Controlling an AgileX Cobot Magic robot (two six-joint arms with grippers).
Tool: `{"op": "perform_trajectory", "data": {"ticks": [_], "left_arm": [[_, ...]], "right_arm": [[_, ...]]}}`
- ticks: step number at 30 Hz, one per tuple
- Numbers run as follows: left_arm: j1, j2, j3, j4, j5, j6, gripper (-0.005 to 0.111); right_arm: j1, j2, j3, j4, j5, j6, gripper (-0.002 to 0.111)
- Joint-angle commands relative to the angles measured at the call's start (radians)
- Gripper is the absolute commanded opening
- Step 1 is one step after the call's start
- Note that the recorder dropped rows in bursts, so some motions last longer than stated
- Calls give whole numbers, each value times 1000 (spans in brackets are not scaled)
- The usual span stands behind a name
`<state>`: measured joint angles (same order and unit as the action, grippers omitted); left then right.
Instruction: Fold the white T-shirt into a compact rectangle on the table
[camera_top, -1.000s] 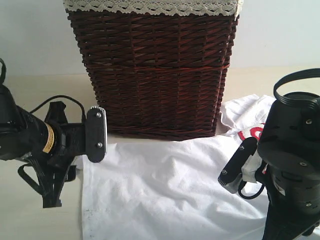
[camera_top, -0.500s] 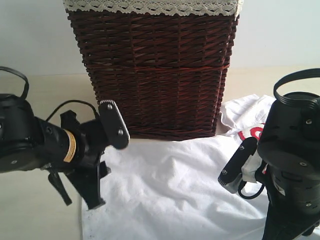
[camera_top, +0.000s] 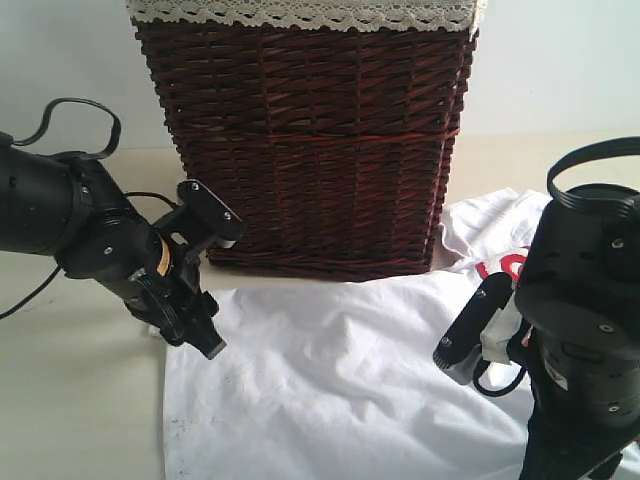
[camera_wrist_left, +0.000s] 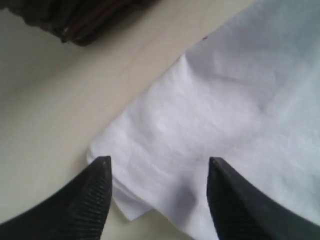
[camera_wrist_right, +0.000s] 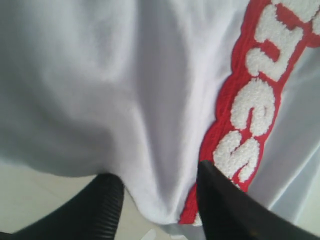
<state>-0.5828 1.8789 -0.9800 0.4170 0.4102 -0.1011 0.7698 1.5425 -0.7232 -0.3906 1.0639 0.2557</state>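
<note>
White T-shirt (camera_top: 340, 380) lies on the worktop (camera_wrist_left: 60, 110), and its cloth reaches both pairs of jaws. The left gripper (camera_wrist_left: 160, 165) has its jaws spread wide and they hold nothing. A folded corner of the shirt lies just beyond the tips, in the gap between them. The right gripper (camera_wrist_right: 155, 170) has its jaws partly apart, with a raised fold of the shirt filling the space between them. The red band (camera_wrist_right: 235, 130) of fluffy letters runs just beside one jaw. Whether these jaws pinch the fold, I cannot tell.
</note>
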Motion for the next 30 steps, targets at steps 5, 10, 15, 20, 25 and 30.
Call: {"op": "perform_trajectory", "data": {"ticks": [5,10,15,20,25,30], "left_arm": [[33,25,-26,13,-160,12,56],[70,68,-26,11,-158,-3,56],[87,111,-26,11,-158,9,53],[85,109,-26,11,-115,38,11],[85,94,-26,14,-32,49,0],[55,7,-26,22,17,67,0]], "right_arm": [[4,-10,-3,-9,13,8,59],[4,-10,-3,-7,11,8,59],[4,-10,-3,-7,11,8,59],[4,-10,-3,-5,11,8,59],[4,-10,-3,-5,11,8,59],[4,-10,-3,-5,11,8,59]]}}
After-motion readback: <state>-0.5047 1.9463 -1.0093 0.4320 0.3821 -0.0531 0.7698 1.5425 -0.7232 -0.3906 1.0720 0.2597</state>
